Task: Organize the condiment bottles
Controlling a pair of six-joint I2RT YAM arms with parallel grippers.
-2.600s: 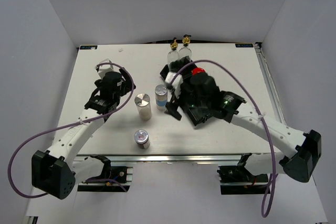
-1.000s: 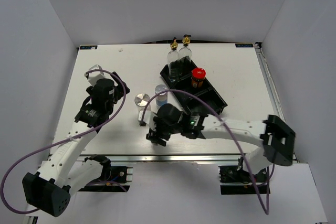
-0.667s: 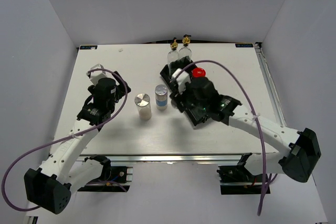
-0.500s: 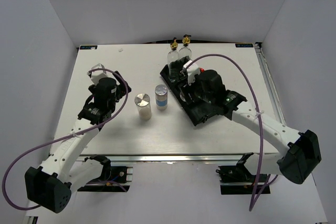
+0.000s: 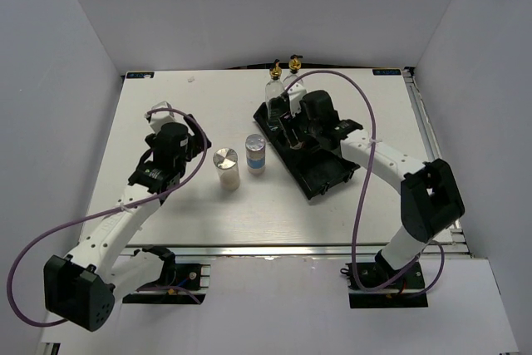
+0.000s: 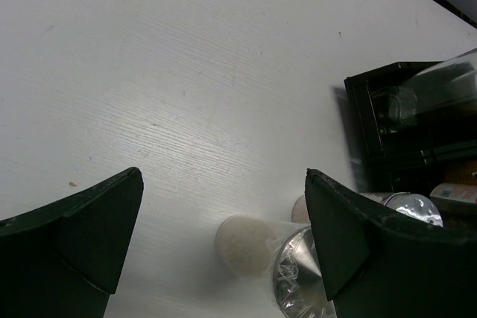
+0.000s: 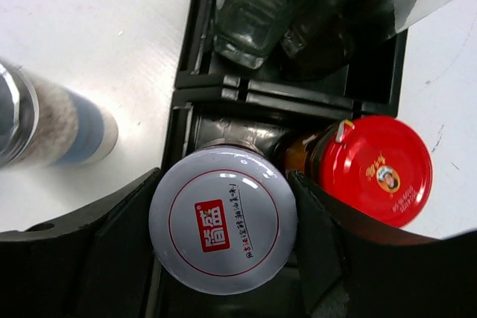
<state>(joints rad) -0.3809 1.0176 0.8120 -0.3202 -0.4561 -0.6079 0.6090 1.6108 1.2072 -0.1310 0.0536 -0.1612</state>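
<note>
In the right wrist view my right gripper (image 7: 223, 210) is shut on a silver-lidded jar (image 7: 222, 220) with a red logo. It holds the jar in the middle compartment of the black tray (image 7: 188, 72), beside the red-lidded jar (image 7: 376, 170). From above, the right gripper (image 5: 298, 129) covers both jars. Two glass bottles with gold spouts (image 5: 273, 85) (image 5: 293, 72) stand at the tray's far end. A silver-capped shaker (image 5: 225, 160) and a blue-labelled shaker (image 5: 255, 149) stand on the table left of the tray. My left gripper (image 5: 189, 145) hangs open just left of them, with the silver cap (image 6: 298, 277) low between its fingers.
The tray (image 5: 326, 170) lies diagonally right of centre, and its near compartment holds nothing. White walls enclose the table on the left, far and right sides. The right arm's purple cable (image 5: 357, 89) arcs over the tray.
My right gripper picked the silver-lidded jar up from the table's near edge and carried it back over the tray into the middle compartment. The left arm barely shifted.
</note>
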